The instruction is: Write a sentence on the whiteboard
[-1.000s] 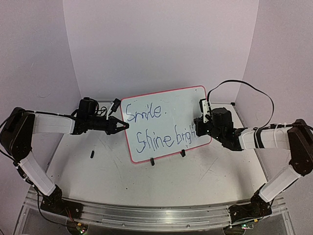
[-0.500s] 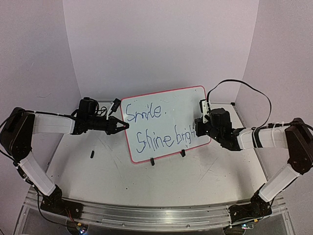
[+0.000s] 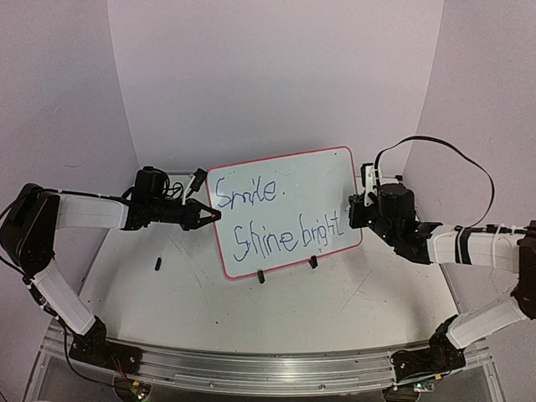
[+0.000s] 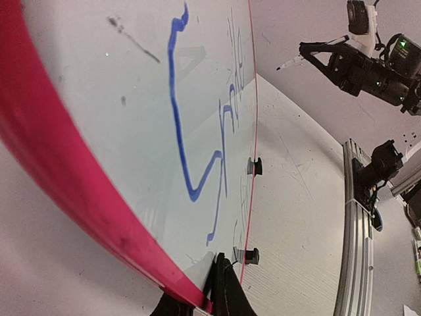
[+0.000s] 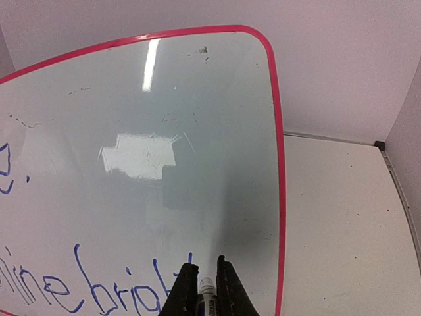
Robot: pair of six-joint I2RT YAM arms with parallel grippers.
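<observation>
While the left tool (image 3: 204,215) clamps the whiteboard's (image 3: 293,180) left edge, the right tool (image 5: 205,266) pinches a marker (image 5: 206,291).

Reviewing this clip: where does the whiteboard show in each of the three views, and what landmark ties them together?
Top external: the whiteboard stands at the centre of the frame.
Left wrist: whiteboard fills the left half, seen steeply along its face.
Right wrist: whiteboard fills most of the frame, with its right edge right of centre.
Shared landmark: the blue writing.
</observation>
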